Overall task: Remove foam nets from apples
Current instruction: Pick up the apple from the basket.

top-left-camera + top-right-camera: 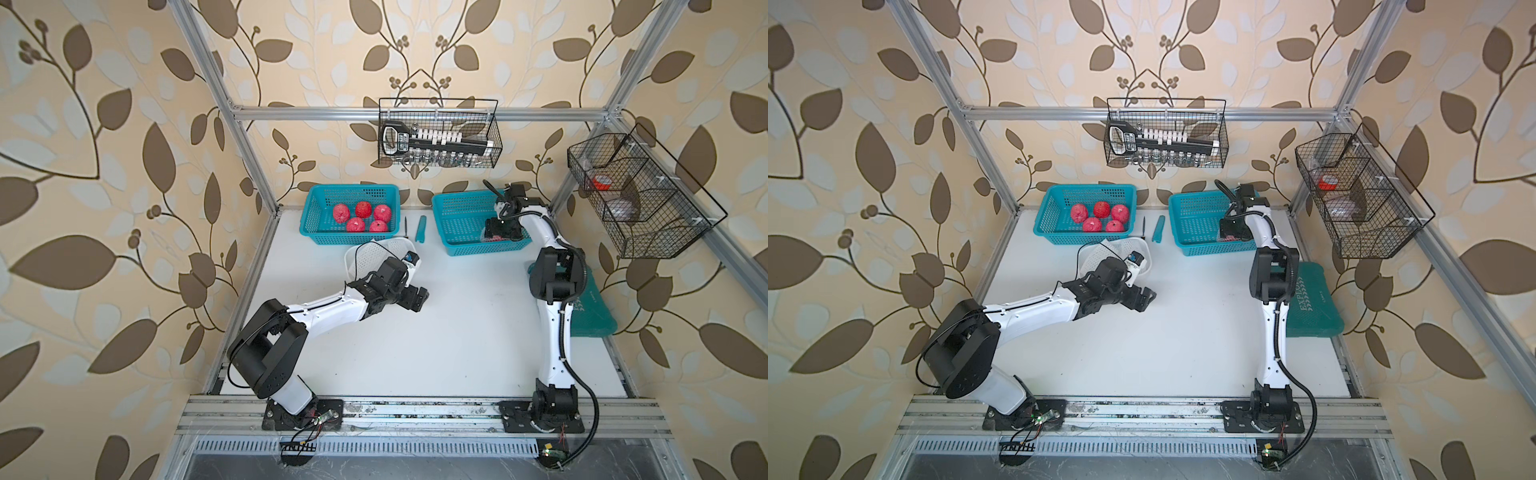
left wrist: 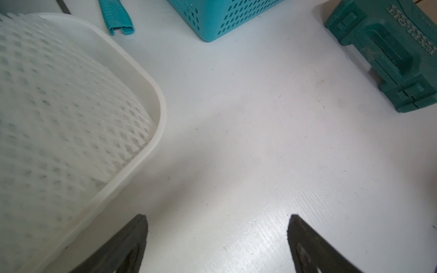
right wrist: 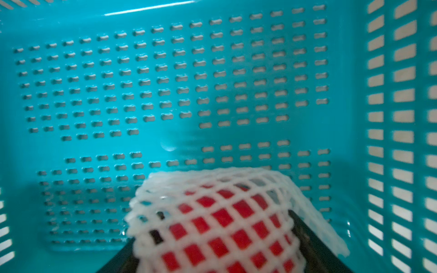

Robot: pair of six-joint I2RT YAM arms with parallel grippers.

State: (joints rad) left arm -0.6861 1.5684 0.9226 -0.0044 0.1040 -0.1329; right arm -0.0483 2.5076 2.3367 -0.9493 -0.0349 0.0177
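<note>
Right wrist: right jaws flank apple (image 3: 222,217) in foam net (image 3: 189,176), lower centre, basket (image 3: 350,132) wall close; grip unclear. Left jaws open, empty, beside tub (image 2: 159,113).

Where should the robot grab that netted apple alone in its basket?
Probably around the round middle of the apple, squeezing through the foam net, coming down from above, because the walls of the teal basket block the sides. The net's loose end flares past the apple, so leaving it free lets it be pulled off.

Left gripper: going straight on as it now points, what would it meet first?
Probably the bare white table: the open left gripper angles down at it with nothing between. The white tub lies off to one side; depth is unclear.
</note>
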